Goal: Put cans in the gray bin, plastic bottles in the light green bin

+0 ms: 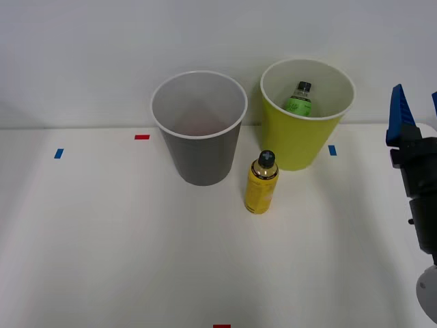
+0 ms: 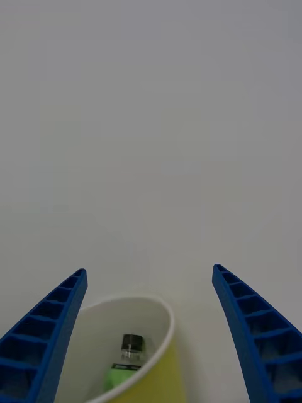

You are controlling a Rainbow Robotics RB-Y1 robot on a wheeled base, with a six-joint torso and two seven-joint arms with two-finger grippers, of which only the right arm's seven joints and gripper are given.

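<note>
Right gripper point(image 1: 414, 109) at front view's right edge, partly cut off, blue fingers point(image 2: 44, 334) spread wide, nothing between them. Green plastic bottle point(image 1: 298, 100) upright inside light green bin point(image 1: 300, 147), lower part hidden by bin wall. Gray bin point(image 1: 201, 160) just beside, to its left, rims apart; contents hard to make out. Yellow bottle point(image 1: 261, 183) standing on table point(image 1: 102, 253) in front of the gap between bins, near both. Wide bare table in front and left. Tape marks point(image 1: 142, 137) near table edges.
</note>
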